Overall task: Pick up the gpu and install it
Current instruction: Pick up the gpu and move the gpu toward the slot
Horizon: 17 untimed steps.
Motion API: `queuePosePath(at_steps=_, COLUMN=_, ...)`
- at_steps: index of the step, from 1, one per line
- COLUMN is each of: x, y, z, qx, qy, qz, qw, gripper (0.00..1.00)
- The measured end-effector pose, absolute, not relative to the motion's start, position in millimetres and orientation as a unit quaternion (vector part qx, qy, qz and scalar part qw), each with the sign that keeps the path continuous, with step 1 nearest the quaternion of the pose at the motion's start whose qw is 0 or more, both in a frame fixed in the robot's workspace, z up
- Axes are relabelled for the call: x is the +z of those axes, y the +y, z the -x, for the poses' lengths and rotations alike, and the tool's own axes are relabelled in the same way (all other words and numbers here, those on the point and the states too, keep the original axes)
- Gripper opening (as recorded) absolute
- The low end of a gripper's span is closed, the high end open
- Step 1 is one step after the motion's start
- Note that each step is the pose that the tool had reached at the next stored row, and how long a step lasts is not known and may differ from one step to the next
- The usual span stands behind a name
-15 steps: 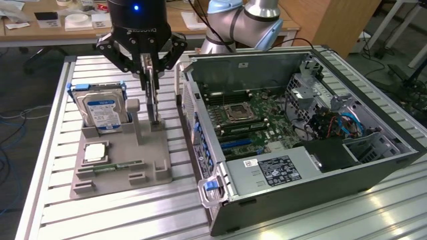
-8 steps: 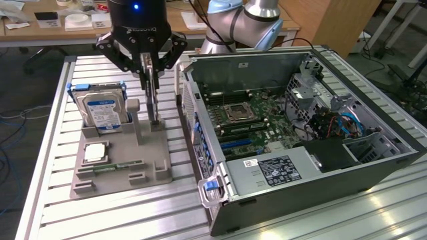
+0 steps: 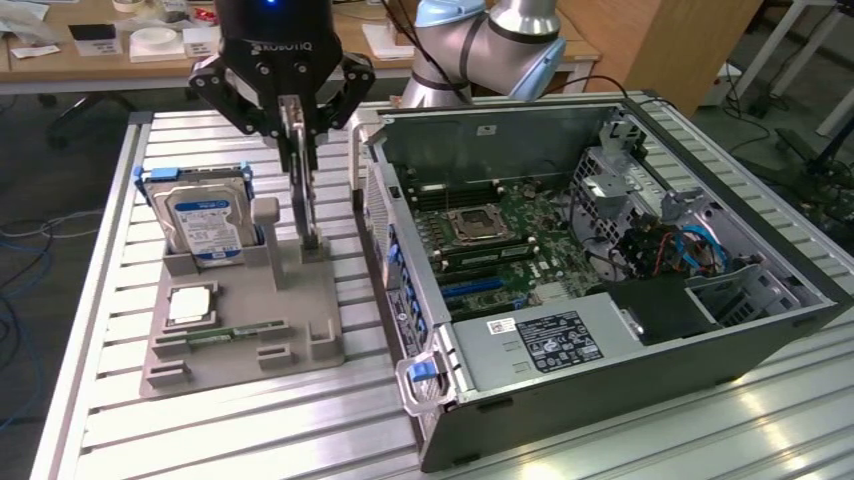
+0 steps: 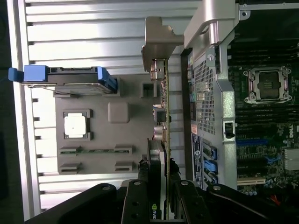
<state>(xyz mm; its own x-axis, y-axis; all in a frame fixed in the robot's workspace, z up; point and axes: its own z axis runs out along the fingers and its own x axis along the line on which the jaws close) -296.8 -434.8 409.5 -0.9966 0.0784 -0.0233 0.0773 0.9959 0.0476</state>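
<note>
The gripper (image 3: pixel 304 205) comes down over the grey tray (image 3: pixel 254 365) on the metal table (image 3: pixel 267 440). Its two fingers (image 4: pixel 142 184) are pressed in on the gpu (image 3: pixel 311 232), one on each flat side, so it's pinching the card. The gpu stands up on its thin edge, w/ its low edge down at the tray. Can't tell if it's lifted off yet. In the wrist view the gpu (image 4: pixel 163 116) is seen edge-on, running from the gripper (image 4: pixel 160 172) out to a silver end plate (image 4: pixel 156 42).

What's in the tray:
- a silver hard drive (image 3: pixel 203 222) w/ a blue & white label, standing up in a blue frame at the far end
- a small square chip (image 3: pixel 191 303) lying flat in its own pocket
- a thin green mem stick (image 3: pixel 240 332) lying in a slot near the chip
- a grey post (image 3: pixel 267 240) between the drive & the gpu

Just beside the tray, on the exterior view's right, is an open PC case (image 3: pixel 601 395). Inside it are a green & black main board (image 3: pixel 514 255) w/ a square socket (image 3: pixel 477 225), a grey box w/ a label (image 3: pixel 541 340), & blue wires (image 3: pixel 694 245).
</note>
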Motion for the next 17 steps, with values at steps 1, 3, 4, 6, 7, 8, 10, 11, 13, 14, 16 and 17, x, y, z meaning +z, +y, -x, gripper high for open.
queuePosePath(at_steps=1, x=410.7, y=-434.8, z=296.8, qx=0.023, qy=0.999, qz=-0.039, qw=0.013, gripper=0.27)
queuePosePath(at_steps=3, x=413.0, y=-434.8, z=296.8, qx=0.023, qy=0.999, qz=-0.039, qw=0.013, gripper=0.27)
queuePosePath(at_steps=4, x=414.1, y=-434.8, z=296.8, qx=0.023, qy=0.999, qz=-0.039, qw=0.013, gripper=0.27)
queuePosePath(at_steps=6, x=416.6, y=-434.8, z=296.8, qx=0.023, qy=0.999, qz=-0.039, qw=0.013, gripper=0.27)
queuePosePath(at_steps=7, x=417.8, y=-434.8, z=296.8, qx=0.023, qy=0.999, qz=-0.039, qw=0.013, gripper=0.27)
queuePosePath(at_steps=8, x=419.0, y=-434.8, z=296.8, qx=0.023, qy=0.999, qz=-0.039, qw=0.013, gripper=0.27)
queuePosePath(at_steps=10, x=421.2, y=-434.8, z=296.8, qx=0.023, qy=0.999, qz=-0.039, qw=0.013, gripper=0.27)
queuePosePath(at_steps=11, x=422.5, y=-434.8, z=296.8, qx=0.023, qy=0.999, qz=-0.039, qw=0.013, gripper=0.27)
queuePosePath(at_steps=13, x=424.6, y=-434.8, z=296.8, qx=0.023, qy=0.999, qz=-0.039, qw=0.013, gripper=0.27)
queuePosePath(at_steps=14, x=425.6, y=-434.8, z=296.8, qx=0.023, qy=0.999, qz=-0.039, qw=0.013, gripper=0.27)
queuePosePath(at_steps=16, x=427.1, y=-434.8, z=296.8, qx=0.023, qy=0.999, qz=-0.039, qw=0.013, gripper=0.27)
queuePosePath(at_steps=17, x=428.0, y=-434.8, z=296.8, qx=0.023, qy=0.999, qz=-0.039, qw=0.013, gripper=0.27)
